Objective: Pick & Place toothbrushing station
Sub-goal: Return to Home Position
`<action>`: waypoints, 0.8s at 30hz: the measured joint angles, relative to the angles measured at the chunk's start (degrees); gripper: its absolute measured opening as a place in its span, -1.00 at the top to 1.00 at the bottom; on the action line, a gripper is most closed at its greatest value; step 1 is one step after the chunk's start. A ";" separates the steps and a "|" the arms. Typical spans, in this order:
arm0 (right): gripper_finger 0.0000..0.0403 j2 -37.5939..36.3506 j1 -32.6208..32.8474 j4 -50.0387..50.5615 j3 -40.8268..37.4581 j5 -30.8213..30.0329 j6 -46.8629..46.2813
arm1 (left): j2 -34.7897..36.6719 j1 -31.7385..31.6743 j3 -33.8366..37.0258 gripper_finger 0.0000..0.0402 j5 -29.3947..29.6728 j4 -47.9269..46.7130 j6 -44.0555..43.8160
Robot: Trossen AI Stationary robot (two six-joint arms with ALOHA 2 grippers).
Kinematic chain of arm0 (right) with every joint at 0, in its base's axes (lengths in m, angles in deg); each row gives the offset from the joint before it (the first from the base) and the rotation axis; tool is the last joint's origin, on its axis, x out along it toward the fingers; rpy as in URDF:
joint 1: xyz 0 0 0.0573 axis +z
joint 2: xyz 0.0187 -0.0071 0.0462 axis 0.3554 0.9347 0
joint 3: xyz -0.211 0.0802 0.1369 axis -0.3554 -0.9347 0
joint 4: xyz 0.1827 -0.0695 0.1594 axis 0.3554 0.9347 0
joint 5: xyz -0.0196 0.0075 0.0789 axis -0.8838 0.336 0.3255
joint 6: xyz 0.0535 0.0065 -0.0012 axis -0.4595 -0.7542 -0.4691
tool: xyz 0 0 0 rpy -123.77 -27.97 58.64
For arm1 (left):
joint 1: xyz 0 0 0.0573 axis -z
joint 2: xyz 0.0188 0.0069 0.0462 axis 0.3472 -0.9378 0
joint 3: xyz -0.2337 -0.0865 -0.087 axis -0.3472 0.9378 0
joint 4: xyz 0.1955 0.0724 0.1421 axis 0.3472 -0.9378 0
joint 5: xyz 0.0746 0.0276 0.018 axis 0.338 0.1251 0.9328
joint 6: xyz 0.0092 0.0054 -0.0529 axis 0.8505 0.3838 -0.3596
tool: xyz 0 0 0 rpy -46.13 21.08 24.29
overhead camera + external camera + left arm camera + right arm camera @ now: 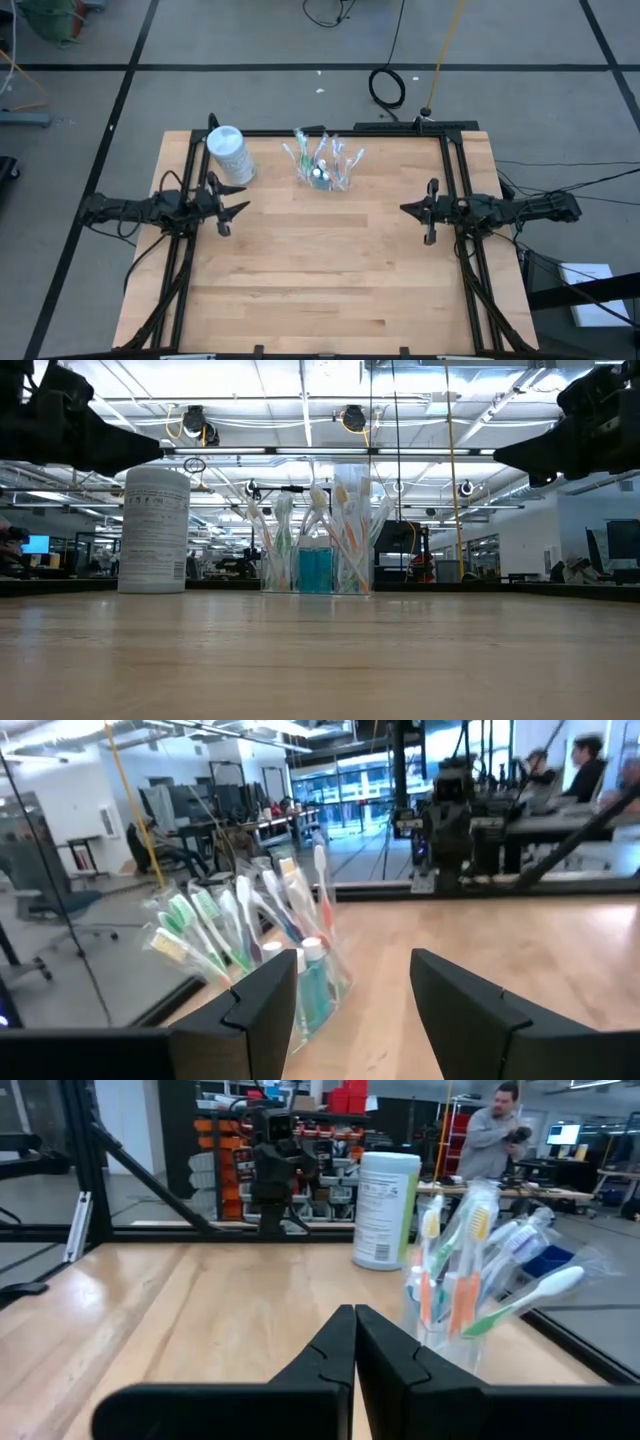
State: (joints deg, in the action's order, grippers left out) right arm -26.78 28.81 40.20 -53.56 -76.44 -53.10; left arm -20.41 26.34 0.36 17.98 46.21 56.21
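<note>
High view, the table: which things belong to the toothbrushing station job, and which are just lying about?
Job:
clear organizer
toothbrushes standing in it
blue bottles inside it
left gripper, open, and right gripper, shut, each at its own side

Lying about:
white cylindrical canister beside the organizer

Table (330,280) middle, near half open; cup (322,181) with toothbrushes (326,153), container (230,153) block far edge.

Toothbrushes (333,155) stand in the cup (335,182), the container (229,153) nearby on its left.
</note>
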 joint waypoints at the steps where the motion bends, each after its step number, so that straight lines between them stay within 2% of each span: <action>1: 0.99 0.00 0.00 -0.01 -0.01 -0.03 0.09 | -0.01 -0.01 0.02 -0.01 0.05 -0.20 1.19; 24: 0.99 0.00 0.00 -0.23 -0.16 -0.18 0.31 | -0.01 -0.01 0.03 -0.01 0.19 -0.07 2.96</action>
State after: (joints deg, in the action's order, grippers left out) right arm -26.78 28.81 39.98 -53.73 -76.62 -52.79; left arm -20.41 26.34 0.39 18.16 46.14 59.17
